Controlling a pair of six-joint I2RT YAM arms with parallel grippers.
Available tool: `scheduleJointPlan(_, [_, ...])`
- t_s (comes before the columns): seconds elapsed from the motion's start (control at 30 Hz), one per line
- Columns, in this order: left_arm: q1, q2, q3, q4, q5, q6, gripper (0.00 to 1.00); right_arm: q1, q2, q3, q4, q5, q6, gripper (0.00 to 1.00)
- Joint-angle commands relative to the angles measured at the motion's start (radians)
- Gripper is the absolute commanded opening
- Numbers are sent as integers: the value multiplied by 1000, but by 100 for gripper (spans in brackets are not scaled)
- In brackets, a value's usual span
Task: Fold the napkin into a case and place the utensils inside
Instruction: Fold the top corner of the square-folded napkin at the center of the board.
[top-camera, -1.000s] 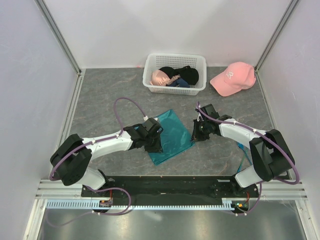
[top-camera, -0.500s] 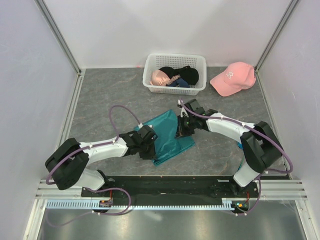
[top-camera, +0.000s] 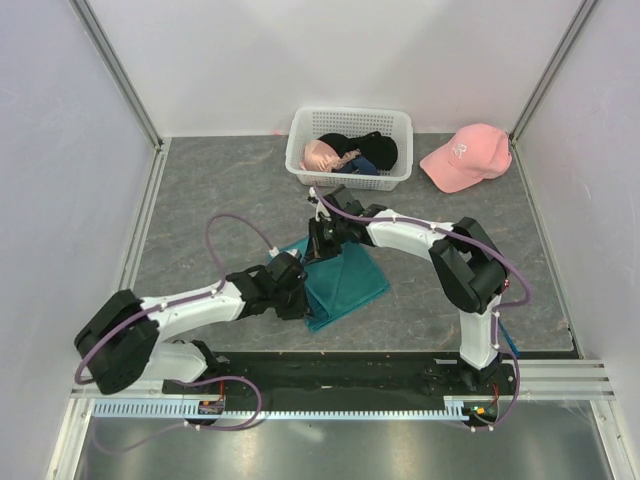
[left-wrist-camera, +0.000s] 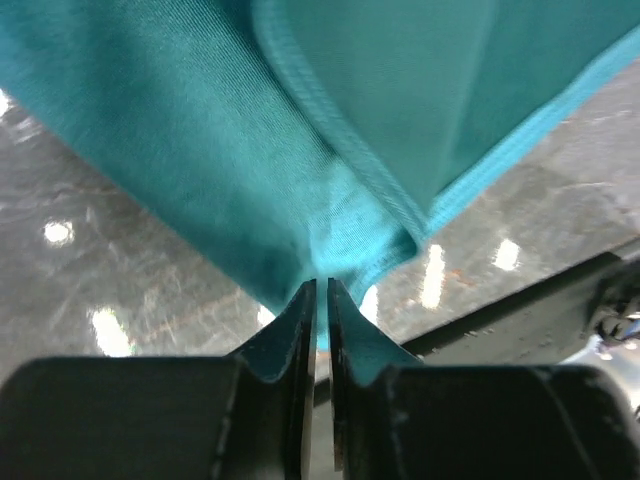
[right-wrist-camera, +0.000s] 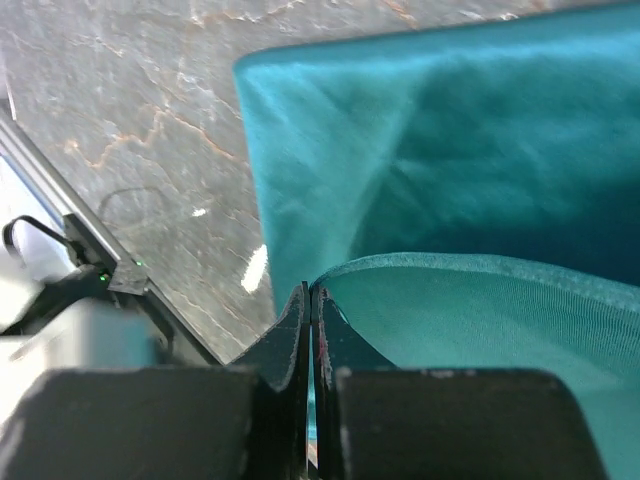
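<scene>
I report that within the last second my right gripper (top-camera: 318, 242), clamped on the napkin (top-camera: 350, 285) lying mid-table, swept its edge leftward while my left gripper (top-camera: 298, 300) moved to the near corner: 1 fold is underway.

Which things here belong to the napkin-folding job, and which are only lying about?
Job: napkin; left hand and right hand, the right one pinching it.
Lying about: basket, clothes in it, cap.
</scene>
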Motion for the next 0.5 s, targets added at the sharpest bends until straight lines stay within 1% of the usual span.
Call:
scheduleJointPlan(0.0, [8,-126,12,-68,-76,-61,17,14,50,83,44,-46,39,0])
scheduleJointPlan(0.07, [28,-206,25,-165,-140,-81,19,17,68,108,44,-53,43,0])
scheduleJointPlan(0.17, [115,-318,44,-278,-186,-77,19,27,96,134,45,-63,48,0])
scheduleJointPlan(0.2, [175,-352,44,-289,-191,-66,19,31,110,139,48,-63,49,0])
scheduleJointPlan(0.23, [210,-378,44,-298,-183,-37,19,34,114,145,51,-65,51,0])
scheduleJointPlan(0.27, [285,-428,45,-320,-175,-23,20,36,120,154,54,-63,58,0])
scheduleJointPlan(0.33, [356,-459,64,-341,-148,33,21,39,136,165,60,-65,63,0])
scheduleJointPlan(0.37, [412,-472,87,-367,-142,53,21,40,142,179,62,-63,65,0])
scheduleJointPlan(0.47, [480,-464,137,-413,-129,112,21,45,171,202,62,-66,69,0])
